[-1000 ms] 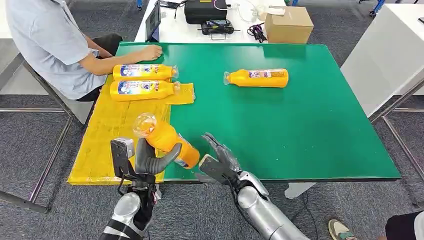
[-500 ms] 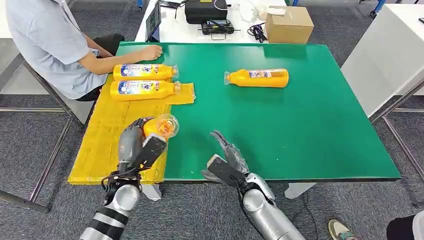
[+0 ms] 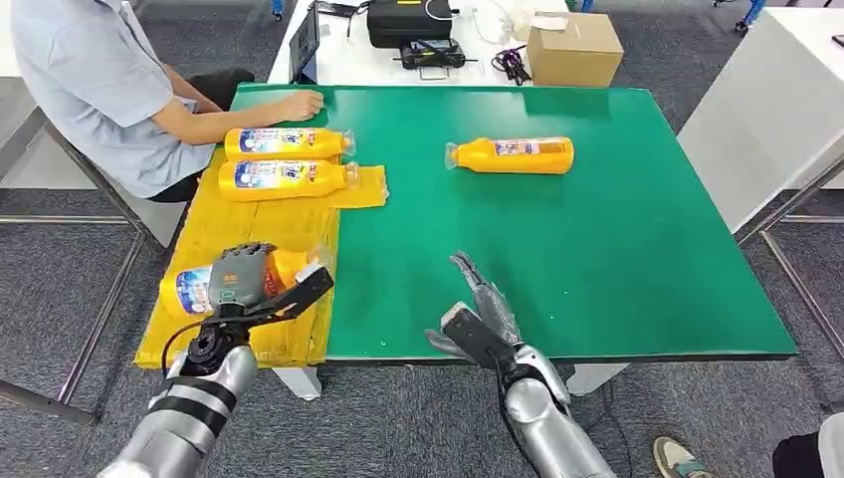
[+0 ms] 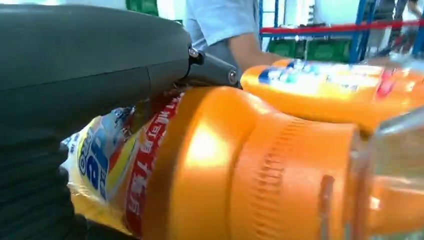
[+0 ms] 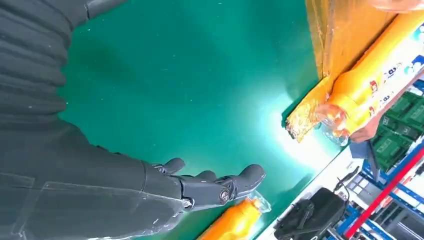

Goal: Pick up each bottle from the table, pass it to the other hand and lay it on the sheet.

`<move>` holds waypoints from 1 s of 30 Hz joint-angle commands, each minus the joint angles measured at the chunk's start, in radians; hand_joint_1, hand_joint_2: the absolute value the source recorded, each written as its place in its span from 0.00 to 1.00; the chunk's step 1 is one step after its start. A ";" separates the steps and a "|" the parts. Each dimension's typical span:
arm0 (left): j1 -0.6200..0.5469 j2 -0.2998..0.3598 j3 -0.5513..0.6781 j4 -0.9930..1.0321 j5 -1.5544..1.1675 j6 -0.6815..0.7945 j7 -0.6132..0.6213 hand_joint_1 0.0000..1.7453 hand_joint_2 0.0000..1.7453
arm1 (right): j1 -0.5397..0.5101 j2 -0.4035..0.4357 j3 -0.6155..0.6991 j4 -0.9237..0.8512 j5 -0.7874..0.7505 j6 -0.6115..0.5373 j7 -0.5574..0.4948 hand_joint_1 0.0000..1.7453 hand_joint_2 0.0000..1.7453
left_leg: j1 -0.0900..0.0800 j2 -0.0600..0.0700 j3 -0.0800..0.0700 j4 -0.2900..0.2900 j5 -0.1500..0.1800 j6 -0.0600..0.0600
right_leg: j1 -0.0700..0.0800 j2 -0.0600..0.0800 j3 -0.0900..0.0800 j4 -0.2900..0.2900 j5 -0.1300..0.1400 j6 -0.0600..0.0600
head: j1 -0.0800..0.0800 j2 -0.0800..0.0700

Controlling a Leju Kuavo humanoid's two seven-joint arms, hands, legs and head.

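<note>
The held bottle (image 3: 199, 286) lies on its side across the near end of the yellow sheet (image 3: 244, 234), the left hand (image 3: 244, 284) wrapped over it, fingers (image 3: 304, 289) closed around its body. Beyond those fingers, two bottles (image 3: 287, 162) rest side by side on the sheet's far end. The right hand (image 3: 478, 314) hovers with fingers spread, holding nothing, above the green desk (image 3: 597, 259); ahead of it lies a fourth bottle (image 3: 513, 155).

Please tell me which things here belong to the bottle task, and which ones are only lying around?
Task things: bottle in the left hand, left hand, right hand, yellow sheet, two bottles laid on the sheet, lone bottle on the green table.

Bystanders: cardboard box, black case, cables.
</note>
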 commanded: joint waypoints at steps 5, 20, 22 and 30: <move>-0.117 0.013 -0.019 0.242 -0.014 0.005 0.003 1.00 1.00 | -0.025 -0.011 -0.031 0.025 0.003 0.010 -0.005 0.00 1.00 | 0.002 0.000 0.001 0.000 0.000 -0.002 | 0.002 0.000 0.001 0.000 0.000 -0.003 | 0.000 0.000; -0.154 -0.043 -0.082 0.479 -0.047 -0.149 -0.028 0.02 1.00 | -0.065 0.018 -0.031 0.126 -0.003 0.017 -0.028 0.00 1.00 | 0.002 -0.001 0.005 -0.002 0.002 -0.002 | 0.002 0.000 0.006 -0.002 0.002 -0.004 | 0.000 0.000; -0.148 -0.049 -0.062 0.478 -0.005 -0.167 -0.070 0.02 1.00 | -0.068 0.018 -0.032 0.132 -0.005 0.016 -0.033 0.00 1.00 | 0.000 -0.004 0.007 -0.002 0.003 -0.001 | 0.001 -0.003 0.008 -0.001 0.001 -0.002 | 0.000 0.000; -0.155 -0.023 -0.082 0.501 0.061 -0.279 -0.158 0.00 1.00 | -0.108 0.027 -0.021 0.187 -0.020 0.016 -0.059 0.00 1.00 | 0.002 -0.002 0.008 -0.004 0.005 -0.003 | 0.003 0.000 0.010 -0.004 0.004 -0.005 | 0.000 0.000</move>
